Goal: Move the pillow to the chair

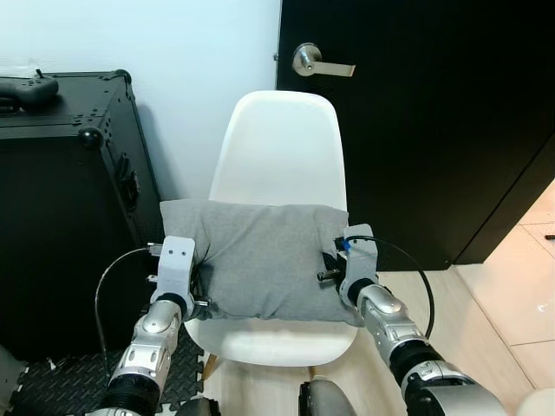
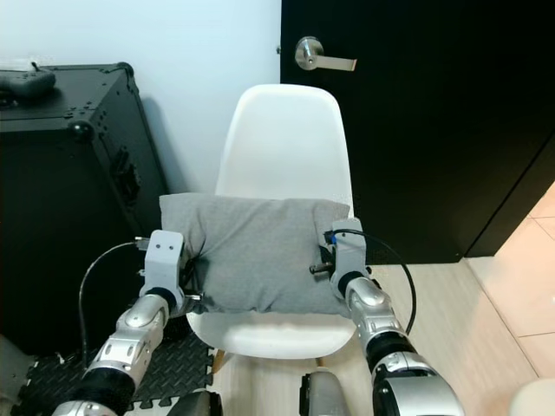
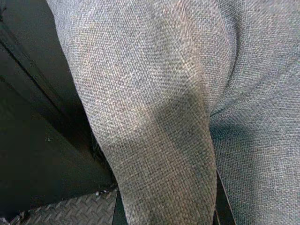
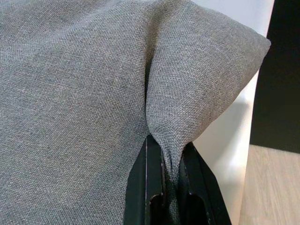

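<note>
A grey fabric pillow (image 1: 264,257) is held up over the seat of a white shell chair (image 1: 282,147), in front of the chair's backrest. My left gripper (image 1: 192,282) is shut on the pillow's left end and my right gripper (image 1: 334,264) is shut on its right end. In the right wrist view the two black fingers (image 4: 147,187) pinch a fold of the grey cloth (image 4: 70,93). In the left wrist view a bulging fold of the pillow (image 3: 164,117) hides most of the fingers.
A black flight case (image 1: 61,199) stands close on the chair's left, with a controller (image 1: 26,89) on top. A black door (image 1: 416,121) with a lever handle (image 1: 321,62) is behind on the right. Black foam mat (image 1: 61,381) and wood floor (image 1: 512,286) lie below.
</note>
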Available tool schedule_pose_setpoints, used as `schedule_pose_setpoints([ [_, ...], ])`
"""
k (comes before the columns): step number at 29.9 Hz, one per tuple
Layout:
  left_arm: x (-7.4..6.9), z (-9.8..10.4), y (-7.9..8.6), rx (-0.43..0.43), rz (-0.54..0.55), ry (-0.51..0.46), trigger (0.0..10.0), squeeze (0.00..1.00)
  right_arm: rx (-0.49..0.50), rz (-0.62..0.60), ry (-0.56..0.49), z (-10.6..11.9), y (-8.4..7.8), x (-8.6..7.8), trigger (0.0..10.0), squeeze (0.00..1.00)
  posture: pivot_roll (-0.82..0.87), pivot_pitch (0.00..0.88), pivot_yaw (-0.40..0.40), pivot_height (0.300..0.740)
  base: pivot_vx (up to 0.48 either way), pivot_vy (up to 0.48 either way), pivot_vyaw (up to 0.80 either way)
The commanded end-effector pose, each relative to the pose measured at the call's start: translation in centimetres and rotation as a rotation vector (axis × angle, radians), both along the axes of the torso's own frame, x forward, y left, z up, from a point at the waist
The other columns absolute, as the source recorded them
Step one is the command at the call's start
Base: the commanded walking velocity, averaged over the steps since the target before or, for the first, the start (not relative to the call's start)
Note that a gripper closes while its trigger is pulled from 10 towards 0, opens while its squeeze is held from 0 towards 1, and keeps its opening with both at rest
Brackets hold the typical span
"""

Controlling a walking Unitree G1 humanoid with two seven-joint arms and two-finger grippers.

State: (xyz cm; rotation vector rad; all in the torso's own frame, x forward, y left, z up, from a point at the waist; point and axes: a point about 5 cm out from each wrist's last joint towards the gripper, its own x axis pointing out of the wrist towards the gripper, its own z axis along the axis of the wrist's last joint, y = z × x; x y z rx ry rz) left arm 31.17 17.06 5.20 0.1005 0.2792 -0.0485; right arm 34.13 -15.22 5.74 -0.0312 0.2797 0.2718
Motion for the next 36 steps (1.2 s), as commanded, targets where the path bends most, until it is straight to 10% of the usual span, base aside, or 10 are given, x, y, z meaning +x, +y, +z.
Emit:
schedule_pose_setpoints([
  [1, 0.7, 0.8, 0.6, 0.03, 0.002, -0.036, 10.0, 0.0, -0.022, 0.048, 0.006, 0.3, 0.6, 0.3, 10.0, 0.0, 0.0, 0.07, -0.088, 0.619, 0.0, 0.0, 0.0],
  [26, 2.8, 2.4, -0.5, 0.002, -0.078, -0.086, 10.0, 0.0, -0.034, -0.01, -0.075, 2.6, 0.6, 1.9, 10.0, 0.0, -0.02, 0.106, -0.1, 0.599, 0.0, 0.0, 0.0],
  [27, 2.8, 2.5, -0.5, -0.008, -0.082, -0.1, 10.0, 1.0, -0.017, -0.04, -0.102, 3.0, 0.3, 2.1, 10.0, 1.0, -0.02, 0.104, -0.099, 0.599, 0.0, 0.0, 0.0],
  [36, 2.4, 1.9, 0.0, -0.049, -0.059, -0.09, 10.0, 1.0, -0.078, -0.201, -0.179, 3.8, -1.9, 2.2, 10.0, 1.0, -0.01, 0.081, -0.104, 0.599, 0.0, 0.0, 0.0],
])
